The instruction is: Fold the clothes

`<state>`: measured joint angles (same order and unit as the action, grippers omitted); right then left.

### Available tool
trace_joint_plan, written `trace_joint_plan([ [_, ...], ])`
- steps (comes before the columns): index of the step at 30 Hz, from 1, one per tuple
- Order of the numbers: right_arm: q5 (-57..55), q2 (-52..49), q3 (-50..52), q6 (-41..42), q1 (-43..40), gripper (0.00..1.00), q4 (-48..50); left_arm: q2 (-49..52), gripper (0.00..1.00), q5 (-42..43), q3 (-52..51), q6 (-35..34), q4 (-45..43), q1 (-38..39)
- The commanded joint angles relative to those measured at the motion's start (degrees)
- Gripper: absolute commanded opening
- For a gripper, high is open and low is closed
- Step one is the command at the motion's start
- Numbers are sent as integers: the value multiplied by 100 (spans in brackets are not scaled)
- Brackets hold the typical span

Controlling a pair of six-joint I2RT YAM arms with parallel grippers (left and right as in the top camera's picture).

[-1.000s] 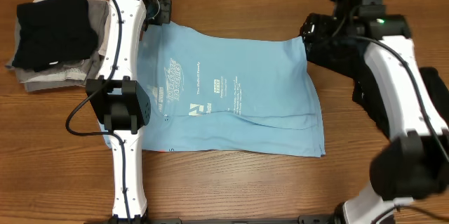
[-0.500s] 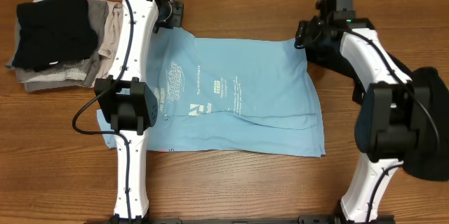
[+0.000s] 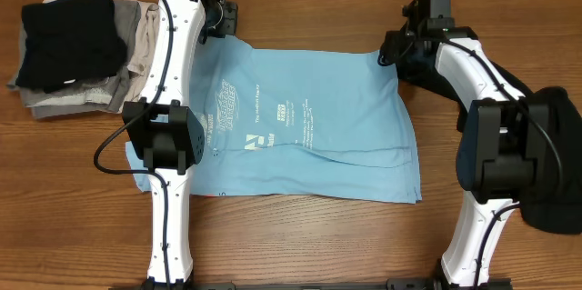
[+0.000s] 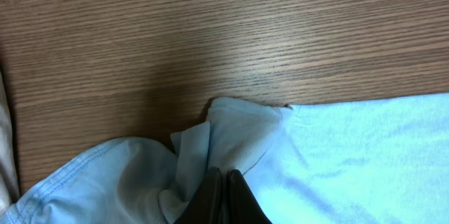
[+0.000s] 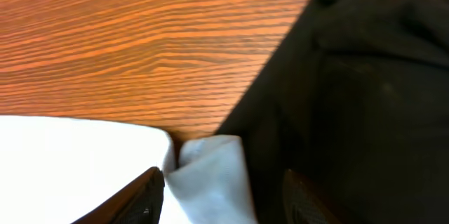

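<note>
The light blue T-shirt (image 3: 309,122) lies flat mid-table, its white print near the left side. My left gripper (image 3: 221,26) is at its far left corner; in the left wrist view the gripper (image 4: 226,176) is shut on bunched blue cloth (image 4: 231,129). At the far right corner is my right gripper (image 3: 389,52). Seen from the right wrist, that gripper (image 5: 223,178) stands open around a raised fold of the shirt corner (image 5: 210,175). One finger (image 5: 144,199) touches the cloth and the other (image 5: 305,203) is apart from it. A black garment (image 5: 358,76) lies right beside that corner.
A stack of clothes sits at the far left, a black garment (image 3: 68,35) on top of grey and beige ones (image 3: 136,49). The other black garment (image 3: 546,145) spreads under the right arm at the right edge. Bare wooden table (image 3: 309,235) lies in front.
The right arm has swung in to the shirt's far right corner and its jaws have narrowed around it. The left arm shifted slightly right a second ago, still gripping its corner.
</note>
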<state>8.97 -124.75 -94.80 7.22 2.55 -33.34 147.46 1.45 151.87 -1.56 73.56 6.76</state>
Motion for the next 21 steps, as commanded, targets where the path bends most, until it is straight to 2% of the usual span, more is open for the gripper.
trace_joint_plan([
  [1,138,-179,-42,-55,162,57,122,-46,4,-39,129,-122,0,13],
  [4,136,-313,-42,-90,240,56,229,-46,4,-39,129,-122,2,13],
  [6,-2,-328,-42,-76,260,43,317,-46,4,-39,129,-122,0,13],
  [9,-291,-321,-107,31,249,34,350,-46,4,-70,129,-120,2,4],
  [13,-400,-299,-273,48,166,30,216,-46,4,-345,129,-122,17,-2],
  [16,-398,-214,-391,46,94,6,55,-46,4,-468,129,-122,39,-2],
  [21,-400,70,-466,39,74,4,-264,-46,4,-503,131,-122,201,-15],
])
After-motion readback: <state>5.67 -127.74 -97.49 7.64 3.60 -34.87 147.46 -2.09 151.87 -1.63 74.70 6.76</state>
